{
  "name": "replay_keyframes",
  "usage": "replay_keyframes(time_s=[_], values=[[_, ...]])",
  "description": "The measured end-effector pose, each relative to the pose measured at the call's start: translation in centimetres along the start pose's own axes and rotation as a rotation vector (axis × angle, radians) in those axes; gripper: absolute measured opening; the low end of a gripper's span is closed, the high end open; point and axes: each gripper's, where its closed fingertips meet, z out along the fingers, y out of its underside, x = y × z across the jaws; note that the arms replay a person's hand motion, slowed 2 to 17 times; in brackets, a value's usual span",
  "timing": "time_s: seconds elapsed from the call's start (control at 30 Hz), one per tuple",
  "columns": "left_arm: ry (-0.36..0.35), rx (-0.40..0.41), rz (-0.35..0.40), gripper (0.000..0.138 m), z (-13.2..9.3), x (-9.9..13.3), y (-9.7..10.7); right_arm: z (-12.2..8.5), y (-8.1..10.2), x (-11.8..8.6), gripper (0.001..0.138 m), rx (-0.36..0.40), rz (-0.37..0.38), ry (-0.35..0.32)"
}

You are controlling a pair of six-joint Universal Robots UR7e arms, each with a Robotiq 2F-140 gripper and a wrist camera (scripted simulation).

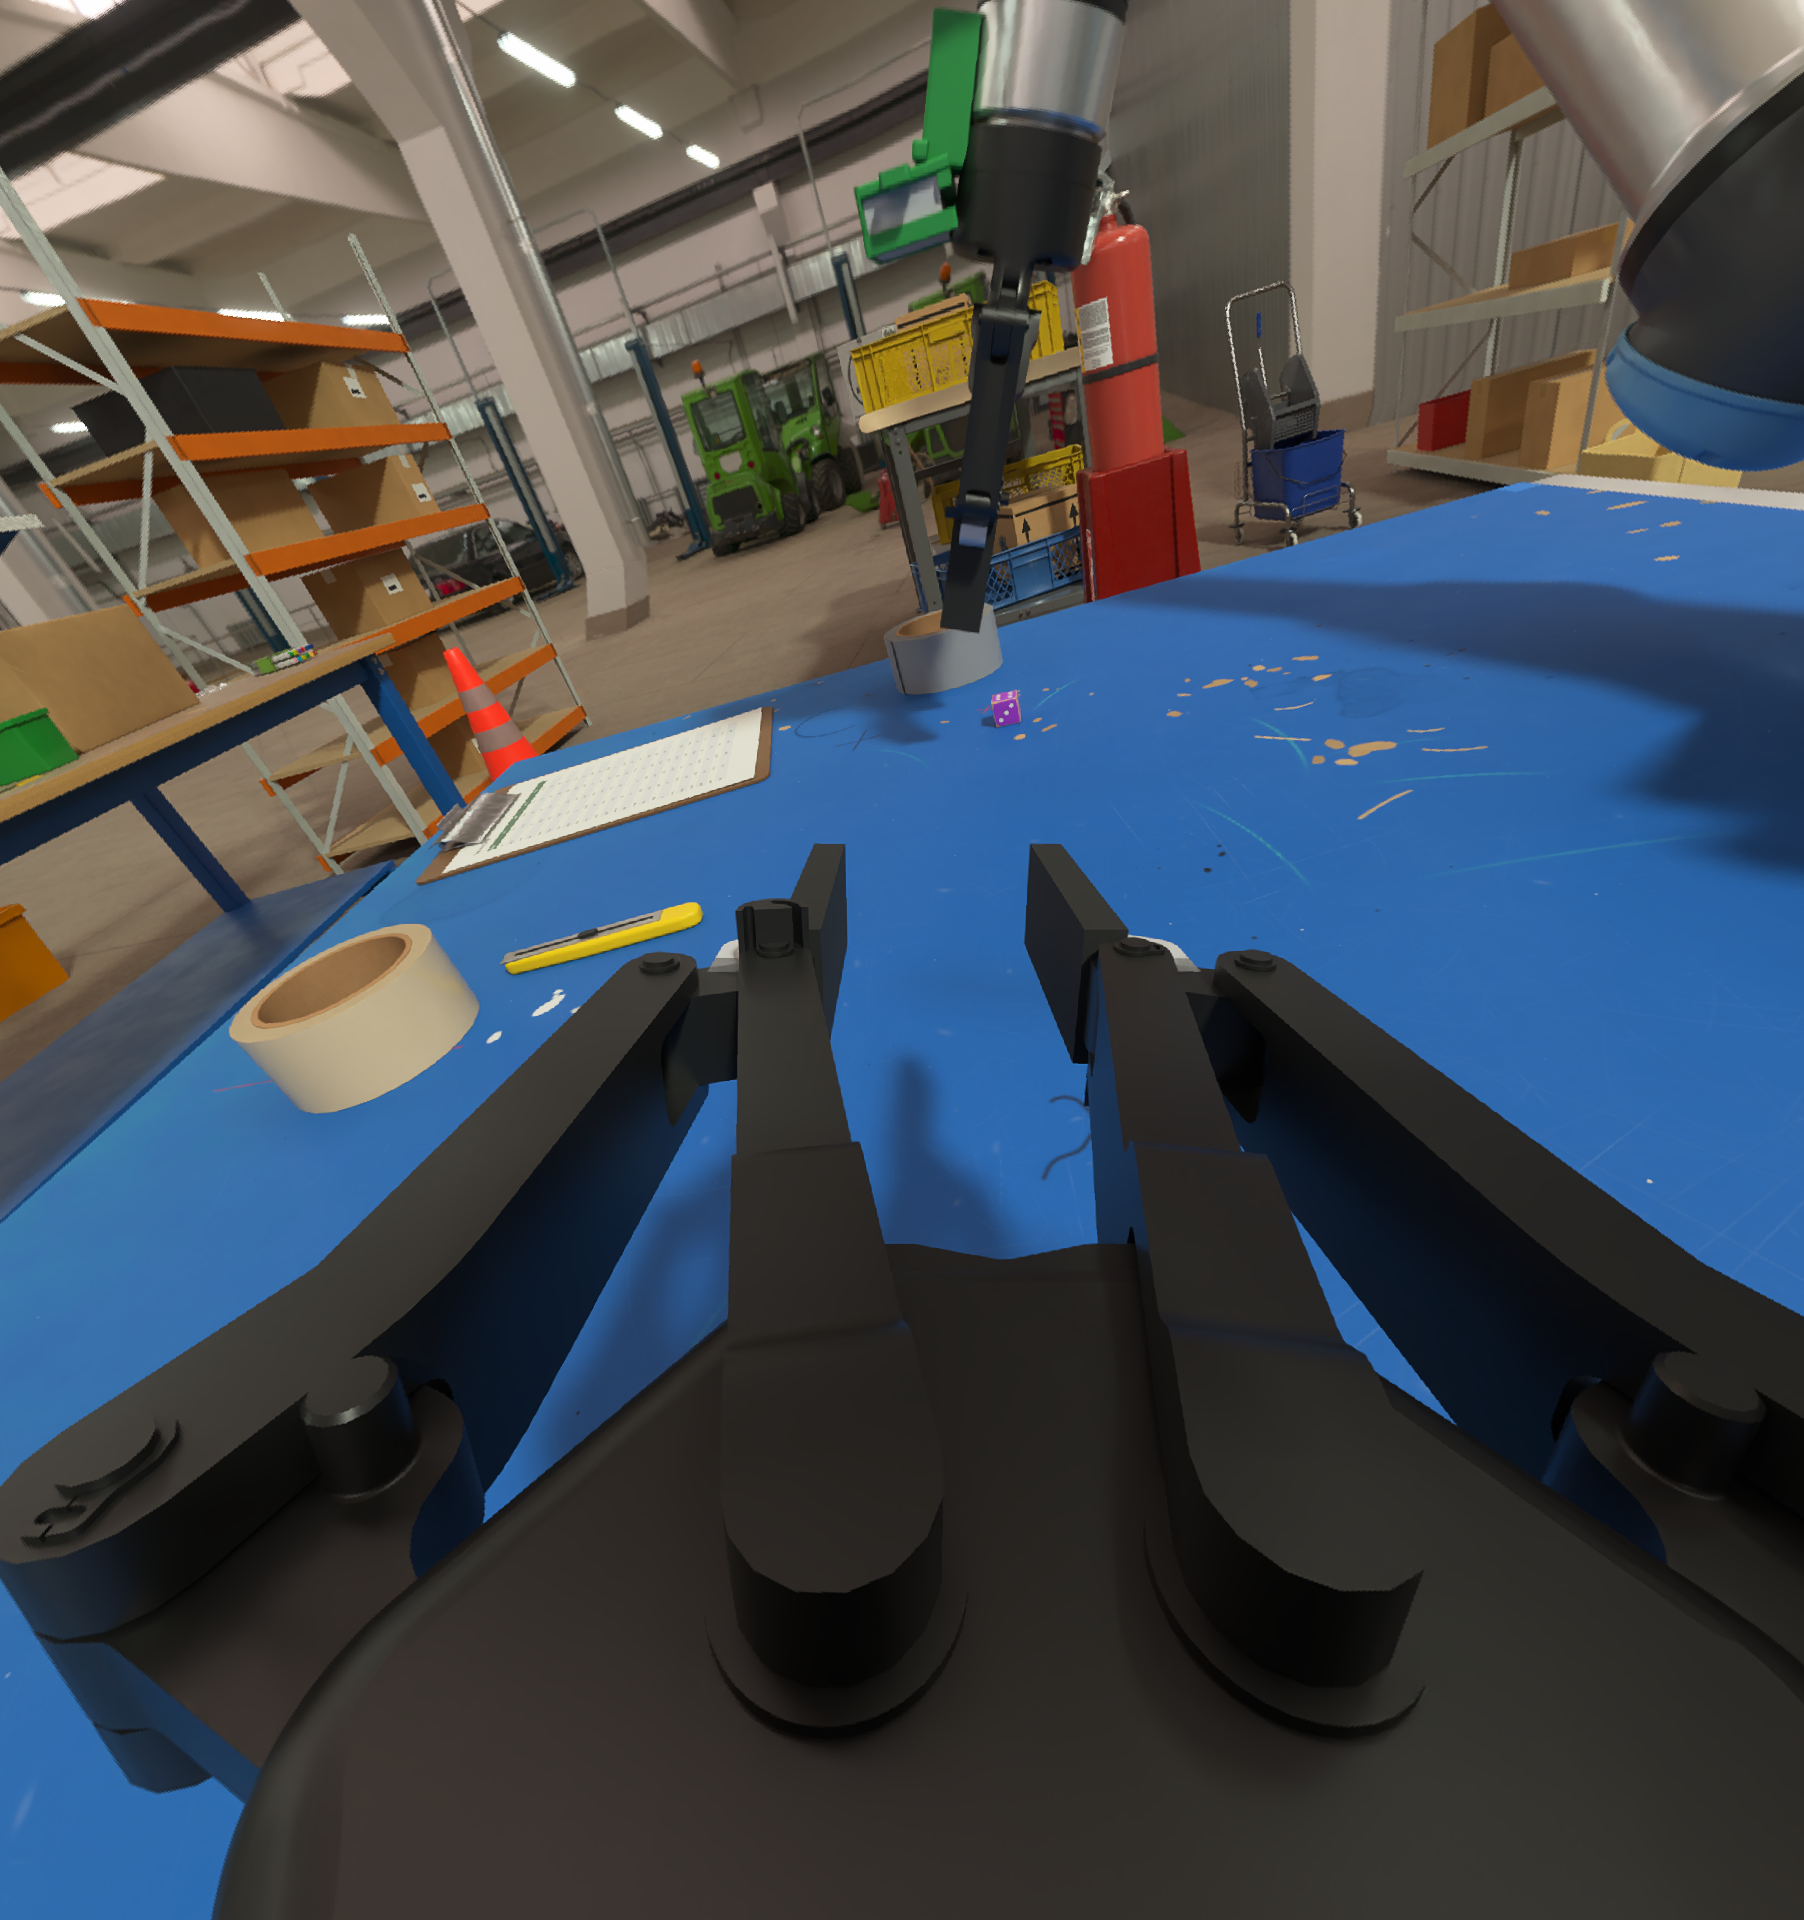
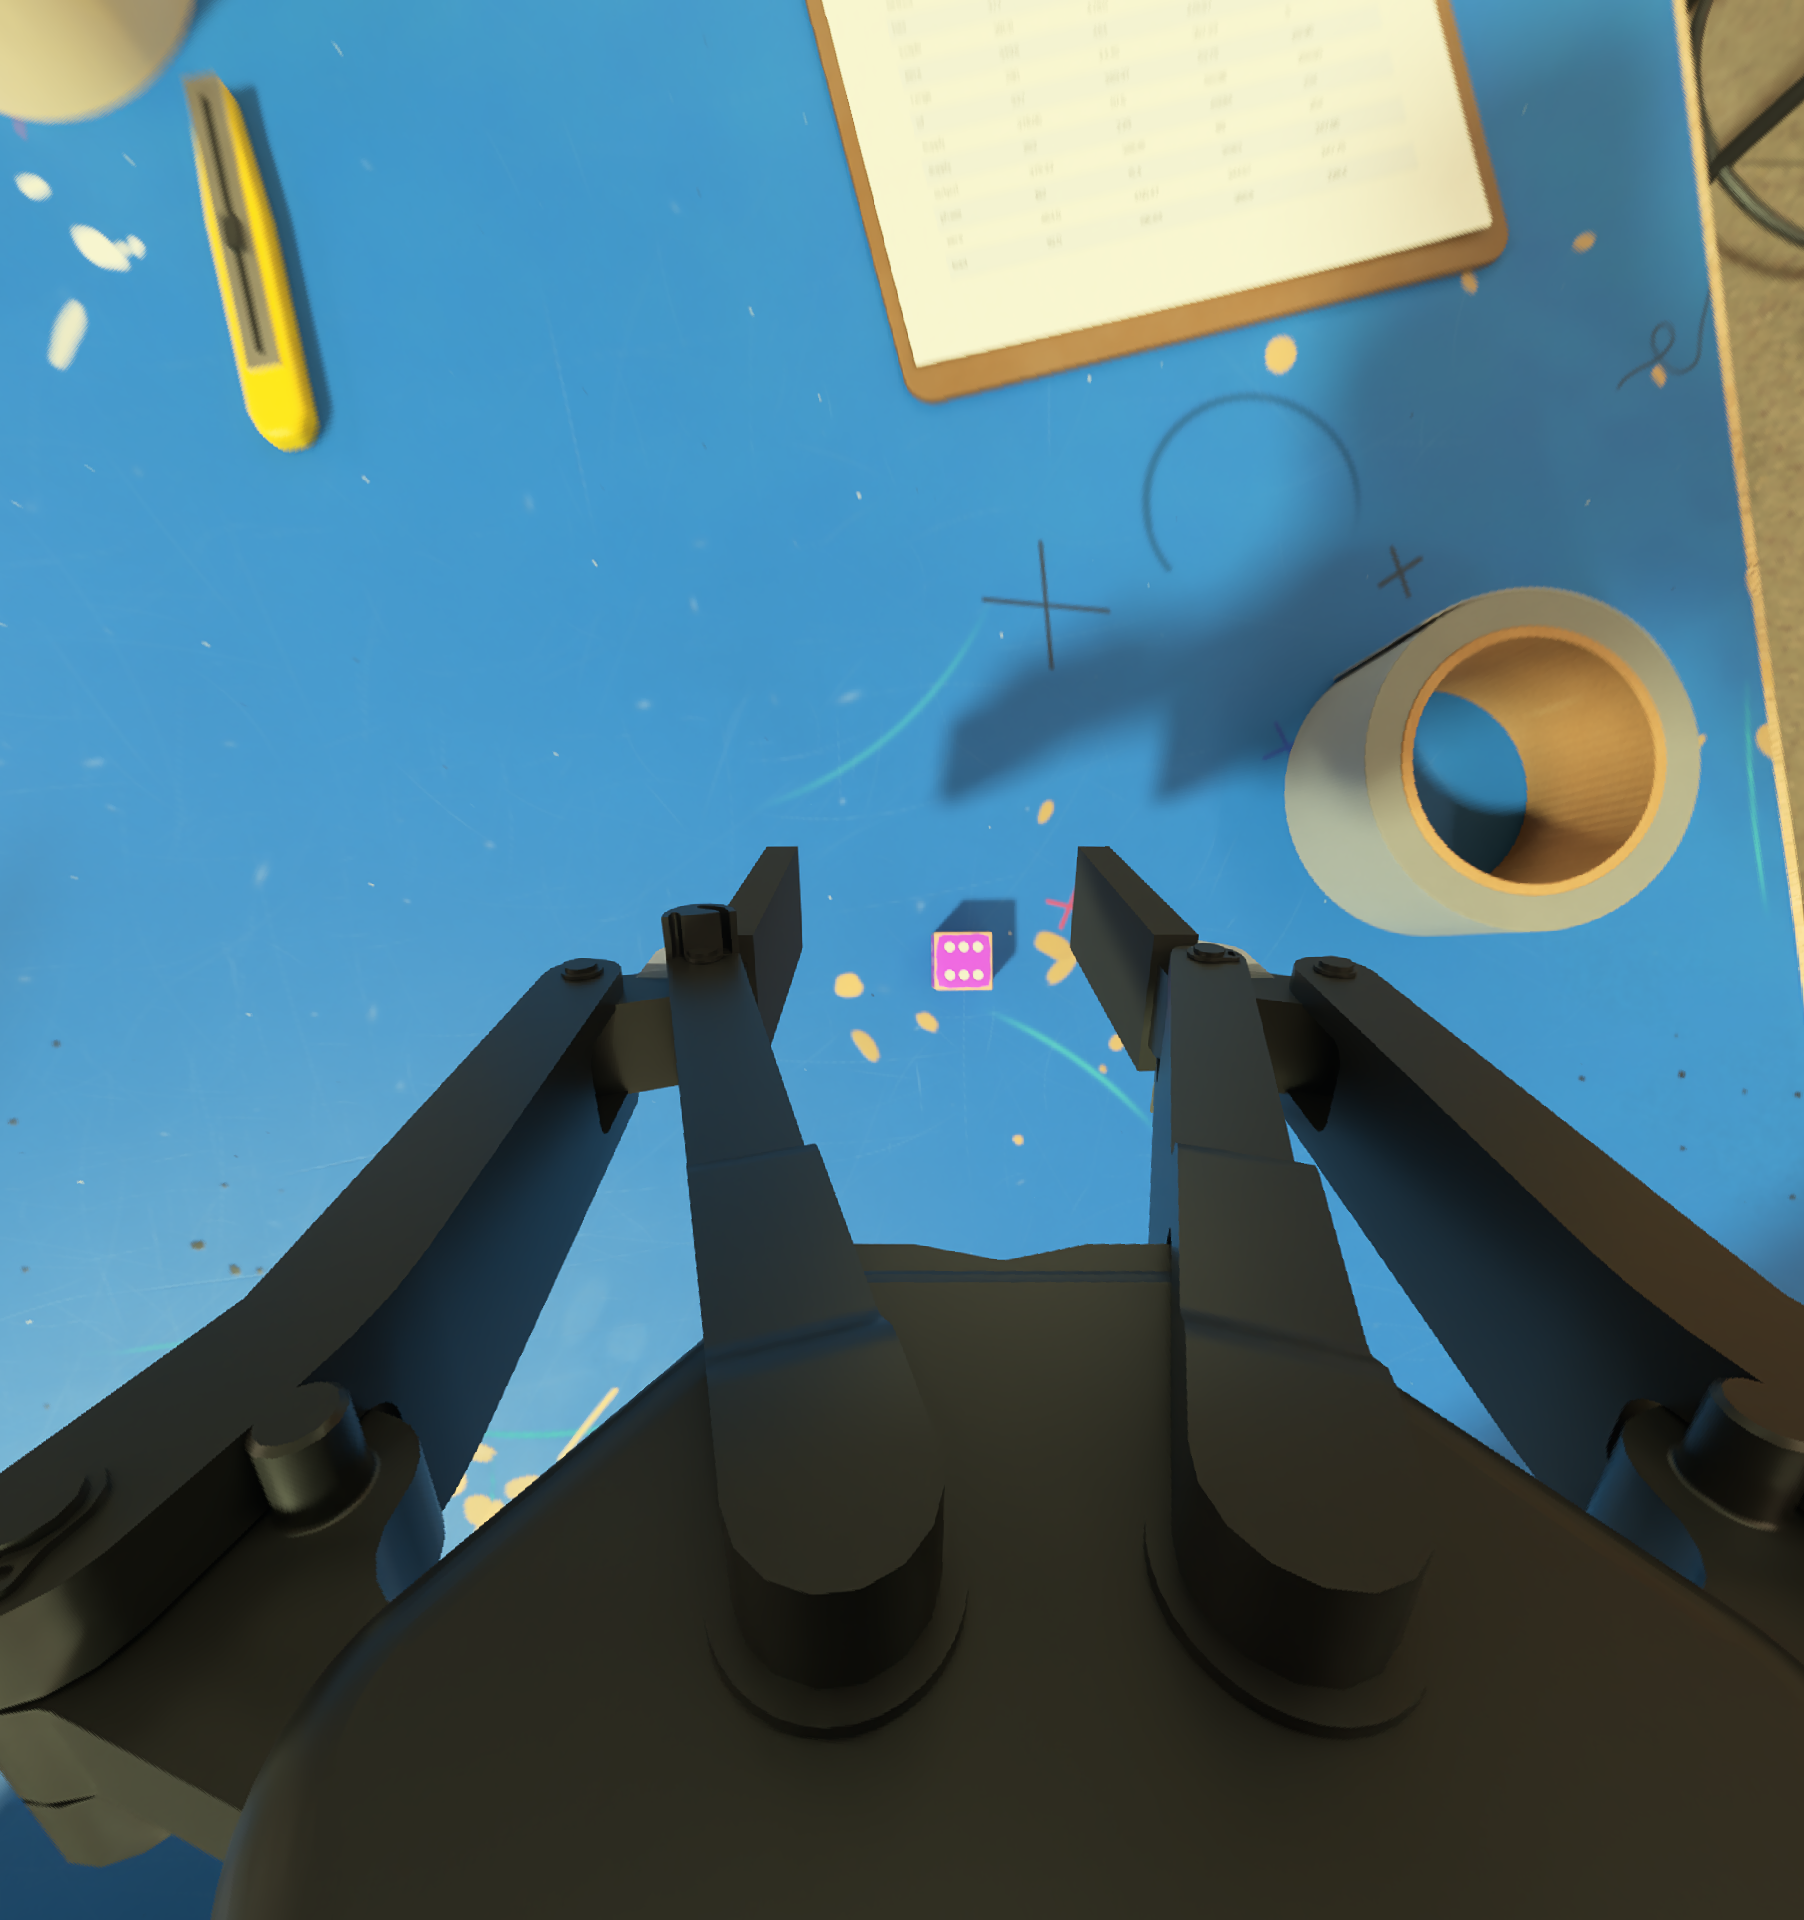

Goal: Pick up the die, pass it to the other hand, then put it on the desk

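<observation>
A small purple die (image 2: pixel 962 960) with white pips lies on the blue desk (image 2: pixel 565 675). In the right wrist view my right gripper (image 2: pixel 937 868) is open and points down at the desk, with the die in the gap between its fingers and below them. Its shadow falls apart from it on the desk. In the left wrist view the die (image 1: pixel 1005 710) sits far ahead, beside the hanging right gripper (image 1: pixel 965 613). My left gripper (image 1: pixel 937 873) is open and empty, low over the desk (image 1: pixel 1293 987), well short of the die.
A grey tape roll (image 2: pixel 1500 758) stands right of the die, near the desk's right edge (image 2: pixel 1750 623). A clipboard (image 2: pixel 1158 177), a yellow utility knife (image 2: pixel 249 260) and a beige tape roll (image 1: pixel 358 1013) lie farther off. Paint flecks mark the desk.
</observation>
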Motion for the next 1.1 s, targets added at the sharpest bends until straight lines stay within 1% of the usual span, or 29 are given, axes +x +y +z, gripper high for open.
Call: replay_keyframes(time_s=[0.17, 0.33, 0.63, 0.87, 1.1], values=[[0.000, -0.003, -0.003, 0.047, 0.0, 0.0, 0.1, -2.3, -1.6, -1.1, 0.070, 0.097, -0.001, -0.028], [0.002, -0.006, -0.004, 0.047, 0.1, 0.0, 0.1, -4.9, -3.3, -2.5, 0.070, 0.212, -0.006, -0.070], [-0.002, -0.014, 0.000, 0.047, 0.2, 0.0, 0.2, -9.7, -6.0, -6.1, 0.071, 0.438, -0.034, -0.172], [-0.006, -0.015, 0.005, 0.047, 0.2, 0.0, 0.2, -13.1, -7.5, -9.3, 0.072, 0.612, -0.068, -0.259], [-0.010, -0.013, 0.006, 0.047, 0.2, -0.1, 0.2, -15.4, -8.1, -12.5, 0.073, 0.765, -0.104, -0.327]])
